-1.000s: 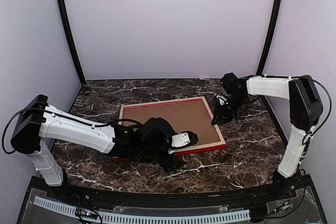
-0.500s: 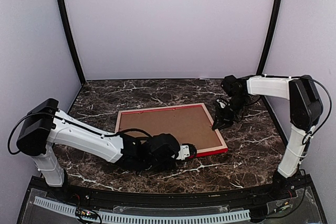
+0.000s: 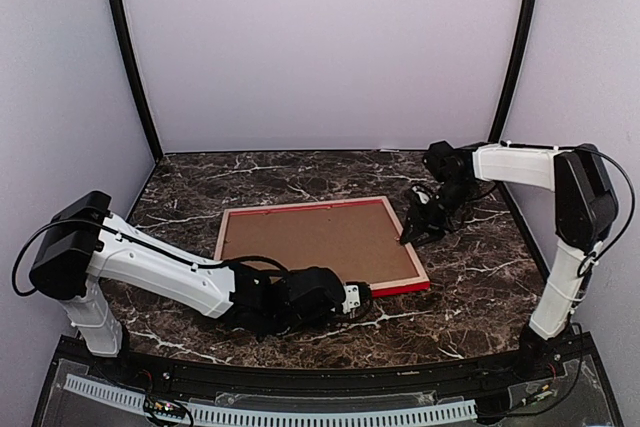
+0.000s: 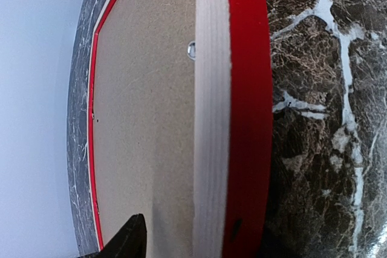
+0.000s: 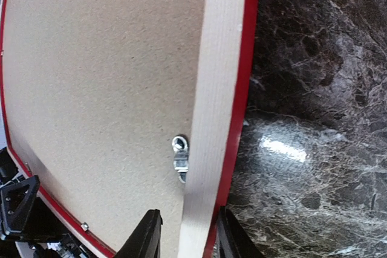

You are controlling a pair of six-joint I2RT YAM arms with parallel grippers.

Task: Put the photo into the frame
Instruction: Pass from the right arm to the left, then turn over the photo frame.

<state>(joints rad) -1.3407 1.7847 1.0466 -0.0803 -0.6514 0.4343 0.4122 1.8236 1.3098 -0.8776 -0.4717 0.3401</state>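
The frame (image 3: 404, 265) lies face down on the marble table, pale wood back up, its red edge showing along the near side. A brown backing board (image 3: 310, 239) fills it. The photo is hidden. My left gripper (image 3: 357, 294) is at the frame's near rail (image 4: 211, 119); one finger (image 4: 128, 238) hovers over the board, apart from the rail, and the other is just outside the red edge. My right gripper (image 3: 412, 231) straddles the right rail (image 5: 217, 89). Its inner finger (image 5: 148, 237) stands off the wood, so the right gripper (image 5: 187, 237) is open.
A small metal turn clip (image 5: 180, 158) sits on the board by the right rail, and another (image 4: 191, 49) by the near rail. Dark marble table (image 3: 470, 277) runs to the purple walls on three sides. My left arm (image 3: 170, 269) stretches low along the near left.
The frame has shifted left and lies squarer on the table. My left gripper has slid to the near rail, its jaws narrowing. My right gripper's jaws have loosened off the right rail.
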